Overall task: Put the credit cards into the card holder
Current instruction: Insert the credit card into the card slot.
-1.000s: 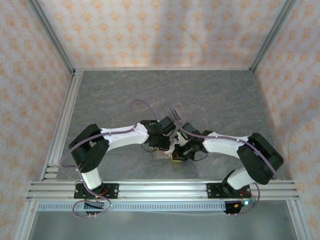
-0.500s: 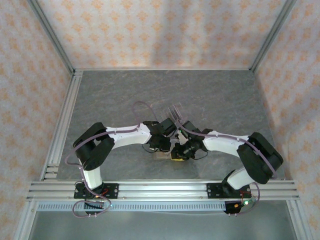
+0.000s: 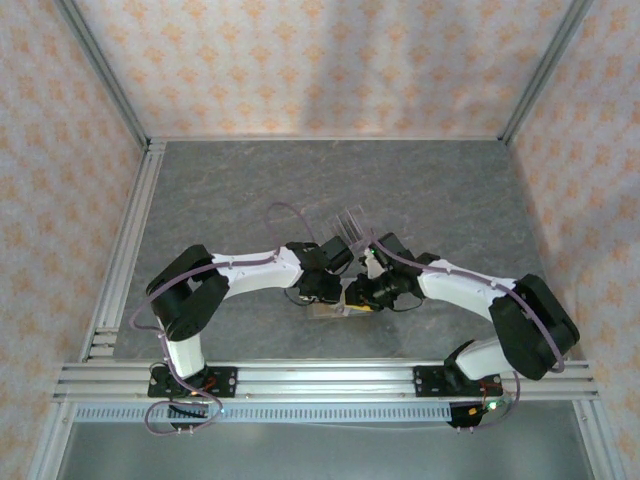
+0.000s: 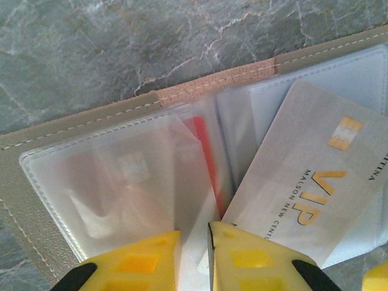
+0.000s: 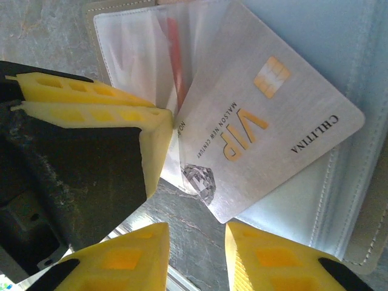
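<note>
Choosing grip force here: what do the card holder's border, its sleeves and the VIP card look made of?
Card holder border: matte tan leatherette or fabric, stitched seam. Clear sleeve: soft translucent plastic, wrinkled. VIP card: probably rigid plastic, brushed-silver sheen.

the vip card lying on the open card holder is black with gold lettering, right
Not black: the VIP card is silver with gold lettering, and it does lie on the open card holder. The right wrist view shows it clearly.
</note>
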{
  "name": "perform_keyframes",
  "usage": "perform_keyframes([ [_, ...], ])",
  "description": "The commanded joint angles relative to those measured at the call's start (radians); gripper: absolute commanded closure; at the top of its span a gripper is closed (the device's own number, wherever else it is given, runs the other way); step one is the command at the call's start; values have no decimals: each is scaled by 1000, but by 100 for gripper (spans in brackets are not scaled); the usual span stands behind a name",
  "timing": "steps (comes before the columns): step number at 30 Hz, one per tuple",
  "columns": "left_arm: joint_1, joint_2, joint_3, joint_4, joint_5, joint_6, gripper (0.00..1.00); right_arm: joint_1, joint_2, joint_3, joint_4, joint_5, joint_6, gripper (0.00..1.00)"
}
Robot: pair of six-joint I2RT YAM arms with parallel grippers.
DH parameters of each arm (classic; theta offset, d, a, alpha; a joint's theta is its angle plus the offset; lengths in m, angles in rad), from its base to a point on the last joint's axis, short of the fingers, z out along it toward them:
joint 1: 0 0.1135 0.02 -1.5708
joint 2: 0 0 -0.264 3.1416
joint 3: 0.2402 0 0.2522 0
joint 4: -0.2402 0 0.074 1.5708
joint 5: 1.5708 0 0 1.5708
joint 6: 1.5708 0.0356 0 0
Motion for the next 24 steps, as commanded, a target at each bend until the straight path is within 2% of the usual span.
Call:
perform_keyframes([
  [1,-7,10,-8,-1,-14,9,80,-6,16,36,-3,19,10,69],
  [24,-5,8,-9,-9,-20,6,80,-25,54,70,-101,122,-20,64],
])
